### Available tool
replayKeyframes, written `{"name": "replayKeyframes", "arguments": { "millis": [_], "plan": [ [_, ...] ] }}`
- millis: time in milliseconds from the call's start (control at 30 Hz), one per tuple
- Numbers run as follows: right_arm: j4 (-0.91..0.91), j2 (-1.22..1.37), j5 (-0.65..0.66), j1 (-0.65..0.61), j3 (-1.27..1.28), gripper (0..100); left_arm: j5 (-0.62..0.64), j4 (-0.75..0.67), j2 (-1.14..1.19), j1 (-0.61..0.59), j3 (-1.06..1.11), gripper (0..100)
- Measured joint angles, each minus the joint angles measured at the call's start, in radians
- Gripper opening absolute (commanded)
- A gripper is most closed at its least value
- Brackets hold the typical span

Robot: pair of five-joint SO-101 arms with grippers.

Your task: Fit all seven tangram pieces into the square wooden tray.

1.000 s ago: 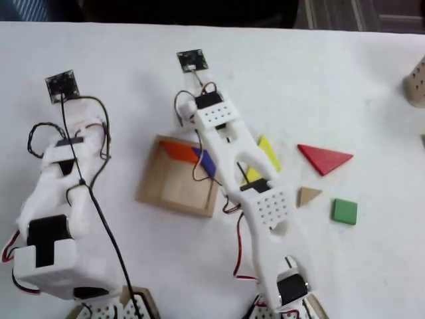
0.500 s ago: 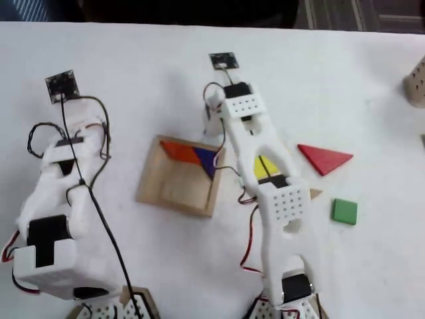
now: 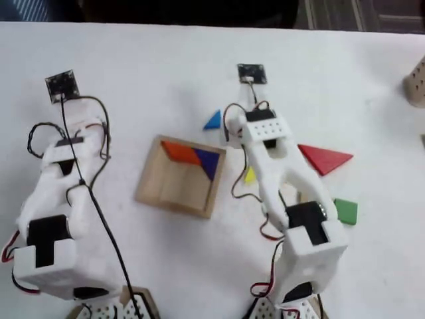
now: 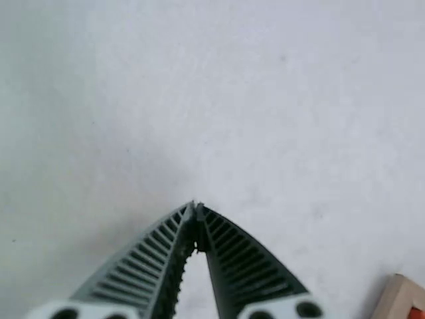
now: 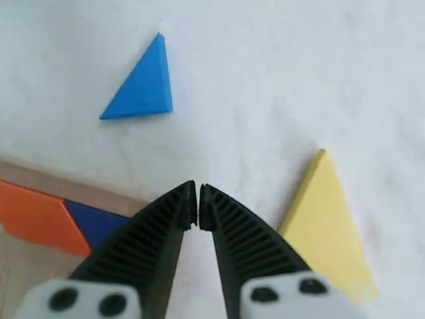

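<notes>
White arms (image 3: pixel 279 166), grey tool (image 4: pixel 196 207), black tool (image 5: pixel 198 187)

The left gripper (image 4: pixel 196 211) sits folded back, jaws pressed together; the right gripper (image 5: pixel 198 193) sits farther forward, its 2 jaws also closed.

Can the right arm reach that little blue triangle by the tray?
Probably yes. The right gripper, shut, hangs near the tray rim, and only bare table lies between it and the blue triangle. The yellow piece sits off to one side, not in the way. It would need to open first.
</notes>
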Motion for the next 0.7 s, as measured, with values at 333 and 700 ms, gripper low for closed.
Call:
{"name": "replayKeyframes", "arguments": {
  "millis": [333,700],
  "plan": [
    [-0.245,0.103,-0.044,-0.034,-0.006,24.7,0.0,0.0,0.0,0.0,0.0,2],
    [-0.08,0.339,-0.213,-0.034,-0.37,24.8,0.0,0.0,0.0,0.0,0.0,2]
  ]
}}
